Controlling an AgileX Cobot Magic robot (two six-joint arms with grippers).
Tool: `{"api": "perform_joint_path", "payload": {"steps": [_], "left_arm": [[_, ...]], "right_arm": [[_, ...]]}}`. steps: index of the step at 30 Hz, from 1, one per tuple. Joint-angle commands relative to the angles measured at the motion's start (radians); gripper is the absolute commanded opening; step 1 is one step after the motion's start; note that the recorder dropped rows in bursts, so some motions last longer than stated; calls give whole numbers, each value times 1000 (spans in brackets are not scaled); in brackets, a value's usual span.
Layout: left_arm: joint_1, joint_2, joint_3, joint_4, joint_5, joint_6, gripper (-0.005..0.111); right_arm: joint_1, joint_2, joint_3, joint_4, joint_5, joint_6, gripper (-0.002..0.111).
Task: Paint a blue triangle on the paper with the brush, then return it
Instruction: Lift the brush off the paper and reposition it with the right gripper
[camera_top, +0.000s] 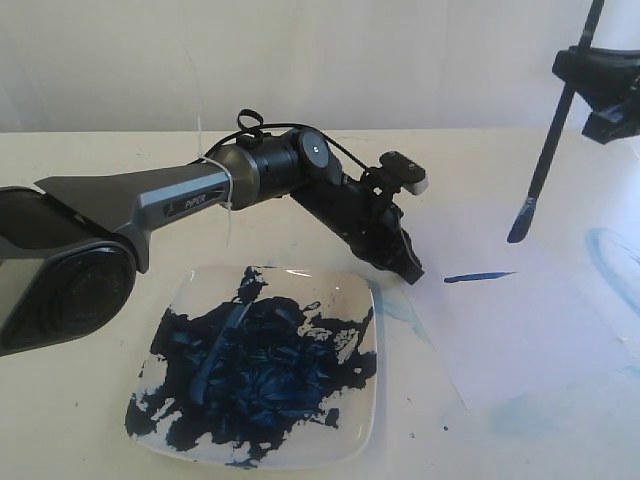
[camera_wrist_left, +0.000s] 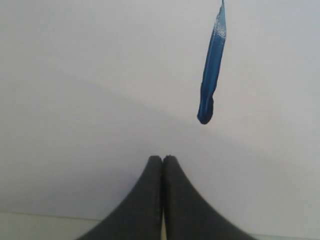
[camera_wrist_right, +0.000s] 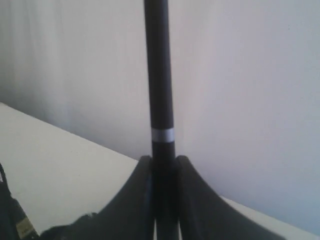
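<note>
The right claw (camera_top: 603, 85) is clamped on the brush (camera_top: 546, 150) and holds it tilted over the paper (camera_top: 540, 350). The left claw (camera_top: 411, 270) is closed and empty at the paper's left edge, near a single short blue stroke (camera_top: 478, 277). A paint-smeared plate (camera_top: 370, 300) sits beside the paper on the desk (camera_top: 60, 430).

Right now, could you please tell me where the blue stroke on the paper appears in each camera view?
Exterior view: the blue stroke lies right of centre on the paper, just beyond the left gripper.
Left wrist view: the stroke sits in the picture's upper right.
Right wrist view: not in it.
Shared landmark: the left gripper's tip, near the stroke's end in both.
</note>
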Motion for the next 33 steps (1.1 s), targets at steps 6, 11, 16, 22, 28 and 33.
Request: {"api": "perform_joint_path", "payload": {"steps": [6, 11, 16, 22, 28, 33], "left_arm": [[-2, 9, 5, 14, 66, -5, 0], [-2, 9, 5, 14, 66, -5, 0], [-2, 9, 5, 14, 69, -5, 0], [-2, 9, 5, 14, 75, -5, 0], [-2, 9, 5, 14, 75, -5, 0], [-2, 9, 5, 14, 75, -5, 0]], "right_arm": [[131, -239, 3, 56, 467, 295, 0], [310, -333, 5, 291, 818, 147, 0], [433, -349, 30, 880, 927, -306, 0], [511, -342, 84, 1694, 828, -1060, 0], [576, -336, 103, 2079, 699, -1376, 0], [606, -336, 103, 2010, 723, -1374, 0]]}}
